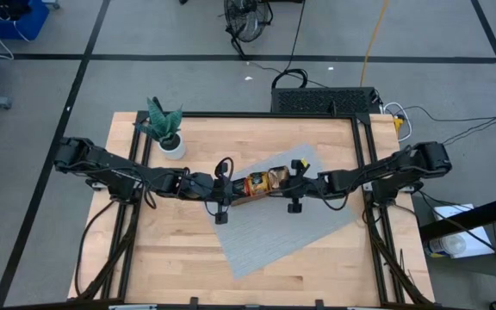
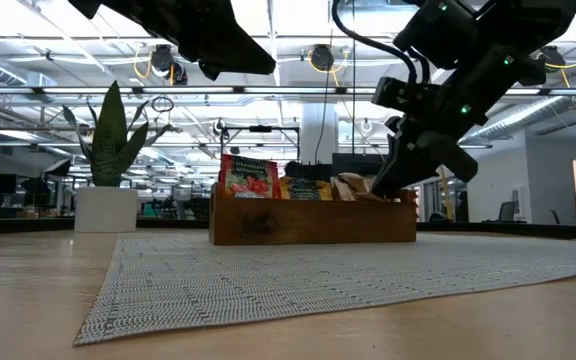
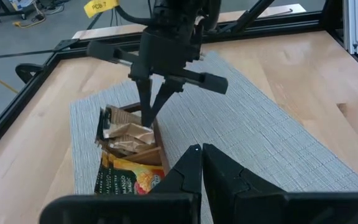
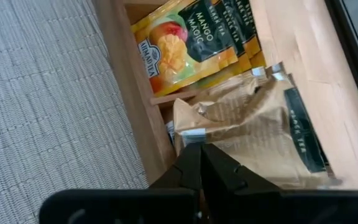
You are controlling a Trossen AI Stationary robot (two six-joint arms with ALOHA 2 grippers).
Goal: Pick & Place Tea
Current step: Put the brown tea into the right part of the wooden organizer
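A brown wooden tray (image 2: 313, 222) stands on the grey mat (image 1: 274, 228) at the table's middle. It holds upright tea sachets: red ones (image 2: 248, 178) at one end, orange-yellow mango ones (image 4: 188, 43) in the middle, tan ones (image 3: 129, 134) at the end under my right gripper. My right gripper (image 4: 201, 149) reaches down into that tan compartment and is shut on a tan sachet. My left gripper (image 3: 201, 152) hovers shut and empty above the mat beside the tray's other end. My right gripper pinches the edge of a crumpled tan sachet (image 4: 188, 132) between its two fingertips. The fingers (image 3: 146, 102) come slanting down from above and from the table's right side. The sachet still sits in its compartment among the other tan sachets.
A potted plant in a white pot (image 1: 170, 133) stands at the table's far left. The mat lies askew across the wooden tabletop (image 1: 170, 250). Black frame rails (image 1: 364, 146) run along the table's sides.
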